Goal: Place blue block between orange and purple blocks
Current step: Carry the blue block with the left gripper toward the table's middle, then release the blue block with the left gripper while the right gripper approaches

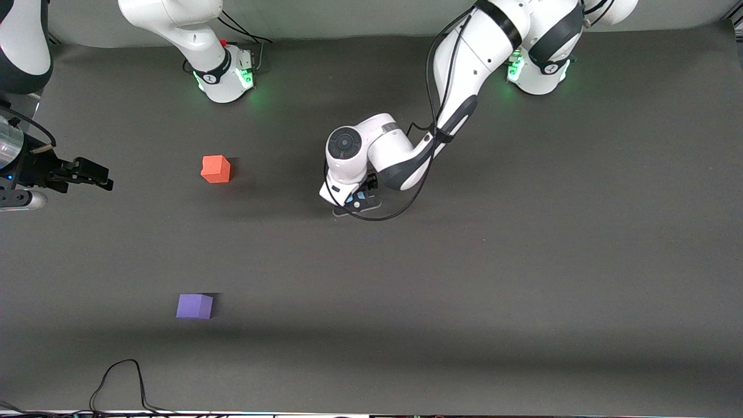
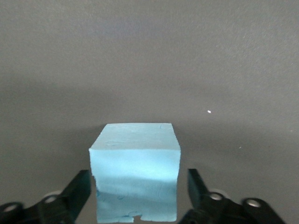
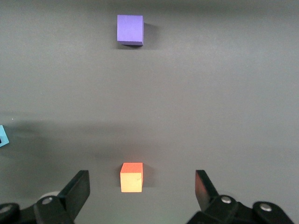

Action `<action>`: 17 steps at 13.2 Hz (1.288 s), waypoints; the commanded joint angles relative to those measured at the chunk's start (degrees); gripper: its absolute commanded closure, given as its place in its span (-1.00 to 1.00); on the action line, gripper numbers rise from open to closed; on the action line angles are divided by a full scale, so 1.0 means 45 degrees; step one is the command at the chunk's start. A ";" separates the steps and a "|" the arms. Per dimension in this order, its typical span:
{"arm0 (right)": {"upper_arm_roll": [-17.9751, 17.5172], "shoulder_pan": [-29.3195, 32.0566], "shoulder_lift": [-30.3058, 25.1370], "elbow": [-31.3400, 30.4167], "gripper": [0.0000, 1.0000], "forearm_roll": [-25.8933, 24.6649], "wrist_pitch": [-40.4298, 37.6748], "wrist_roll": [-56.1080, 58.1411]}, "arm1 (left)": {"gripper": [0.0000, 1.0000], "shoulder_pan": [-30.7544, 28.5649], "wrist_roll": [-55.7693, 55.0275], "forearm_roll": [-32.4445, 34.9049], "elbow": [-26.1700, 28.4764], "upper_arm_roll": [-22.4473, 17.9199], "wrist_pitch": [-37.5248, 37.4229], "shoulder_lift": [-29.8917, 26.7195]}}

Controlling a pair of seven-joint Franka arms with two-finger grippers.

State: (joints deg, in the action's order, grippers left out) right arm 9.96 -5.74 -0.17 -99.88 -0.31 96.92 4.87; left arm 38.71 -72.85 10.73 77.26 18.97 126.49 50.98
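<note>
The blue block (image 2: 135, 177) rests on the dark mat, and in the front view only a sliver of it (image 1: 360, 197) shows under the left hand. My left gripper (image 2: 138, 172) is low over it and open, one finger (image 2: 78, 190) on each side with a thin gap to the block. The orange block (image 1: 216, 169) lies toward the right arm's end from there. The purple block (image 1: 194, 306) lies nearer the front camera than the orange one. My right gripper (image 1: 101, 176) waits open in the air at its end of the table. The right wrist view shows the orange block (image 3: 131, 177) and the purple block (image 3: 130, 29).
A black cable (image 1: 119, 380) loops over the mat's edge nearest the front camera. The two arm bases (image 1: 223, 75) stand along the edge farthest from it. Bare mat (image 1: 203, 238) lies between the orange and purple blocks.
</note>
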 commanded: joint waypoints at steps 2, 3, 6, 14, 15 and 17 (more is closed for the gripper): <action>0.0051 -0.0791 -0.0236 -0.0285 -1.00 -0.0028 0.0317 0.0070 | -1.00 -0.1096 0.0150 0.0096 0.0038 -0.0055 -0.2493 -0.1887; 0.0032 -0.0987 -0.0177 -0.0285 -1.00 0.0011 0.0491 -0.0008 | -1.00 -0.1817 0.0694 -0.0213 0.0096 0.0120 -0.3218 -0.2745; 0.0032 -0.1963 0.0757 -0.0246 -1.00 0.1197 0.1115 -0.0087 | -1.00 -0.4393 0.3521 -0.1036 0.1632 0.0238 -0.4668 -0.5731; 0.0032 -0.6044 0.3553 -0.0168 -1.00 0.1437 0.3051 -0.0712 | -1.00 -1.0473 1.2605 -0.1545 0.5702 -0.0288 -0.6289 -1.1247; 0.0032 -0.6667 0.3766 -0.0071 -1.00 0.1437 0.3109 -0.0731 | -1.00 -1.0709 1.3020 -0.1467 0.5683 -0.0308 -0.6408 -1.1540; 0.0032 -0.7858 0.4953 0.0745 -1.00 0.1437 0.3110 -0.1157 | -1.00 -1.1003 1.3800 -0.1427 0.5605 -0.0502 -0.6565 -1.1758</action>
State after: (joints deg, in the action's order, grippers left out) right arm 9.26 -36.81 17.62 -100.78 5.27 111.16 1.79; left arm -10.18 -14.36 4.71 100.68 16.89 97.76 0.99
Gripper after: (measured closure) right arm 0.000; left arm 0.000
